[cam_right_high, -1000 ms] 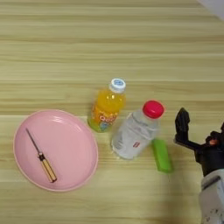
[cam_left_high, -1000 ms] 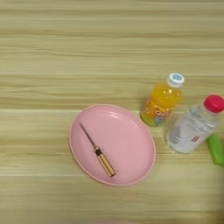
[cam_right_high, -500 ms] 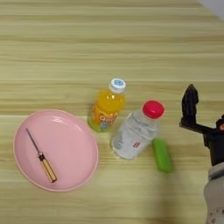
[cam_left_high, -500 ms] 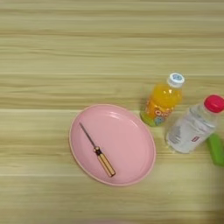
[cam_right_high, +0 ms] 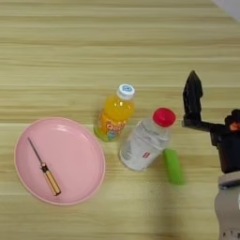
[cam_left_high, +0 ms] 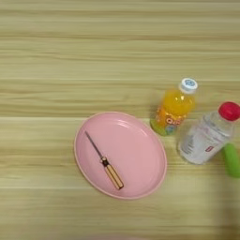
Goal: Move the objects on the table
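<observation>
Wide wood tabletop (cam_left_high: pixel 56 56) with pale stripes. Left eye: pink plate (cam_left_high: pixel 140 176) with screwdriver (cam_left_high: pixel 105 161) lying on it; juice bottle (cam_left_high: pixel 174 108) beside plate; clear bottle (cam_left_high: pixel 206 135) with red cap next, near green stick (cam_left_high: pixel 231 160). Right eye: same things, plus black gripper (cam_right_high: pixel 192 101) right of red cap, not touching. Fingers: cannot tell if apart or together.

Screwdriver (cam_right_high: pixel 43 166) on pink plate (cam_right_high: pixel 75 140), gripper (cam_right_high: pixel 192 93) beside red-capped bottle (cam_right_high: pixel 144 145)
</observation>
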Controlling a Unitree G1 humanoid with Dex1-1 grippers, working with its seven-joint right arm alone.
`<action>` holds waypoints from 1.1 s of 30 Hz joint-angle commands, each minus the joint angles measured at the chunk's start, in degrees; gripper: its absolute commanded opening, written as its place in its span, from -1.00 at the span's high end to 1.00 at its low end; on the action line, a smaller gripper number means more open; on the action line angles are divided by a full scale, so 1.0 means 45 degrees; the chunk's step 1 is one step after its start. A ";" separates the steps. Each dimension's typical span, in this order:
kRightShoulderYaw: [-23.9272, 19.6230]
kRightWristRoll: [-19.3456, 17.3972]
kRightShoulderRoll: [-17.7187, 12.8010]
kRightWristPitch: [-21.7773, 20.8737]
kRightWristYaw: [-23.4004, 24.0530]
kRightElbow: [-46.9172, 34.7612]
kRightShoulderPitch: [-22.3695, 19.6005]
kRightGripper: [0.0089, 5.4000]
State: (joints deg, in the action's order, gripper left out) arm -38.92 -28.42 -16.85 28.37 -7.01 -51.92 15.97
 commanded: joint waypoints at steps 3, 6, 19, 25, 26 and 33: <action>0.0968 0.0163 -0.0580 -0.0185 -0.0235 -0.1327 0.0048 -0.99; 0.1668 0.0295 -0.0571 -0.0138 -0.0236 -0.1703 0.0165 -0.99; 0.5842 0.1606 -0.1215 -0.1153 -0.0489 -0.1789 0.1026 -0.99; 0.7215 0.2163 -0.1371 -0.1207 -0.0520 -0.1790 0.1140 -0.99; 0.7386 0.2220 -0.1410 -0.1235 -0.0513 -0.1791 0.1162 -0.99; 0.8710 0.2781 -0.1499 -0.1245 -0.0426 -0.1791 0.1563 -0.99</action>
State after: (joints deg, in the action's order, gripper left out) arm -0.78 -17.24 -22.51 25.18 -9.27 -58.35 23.45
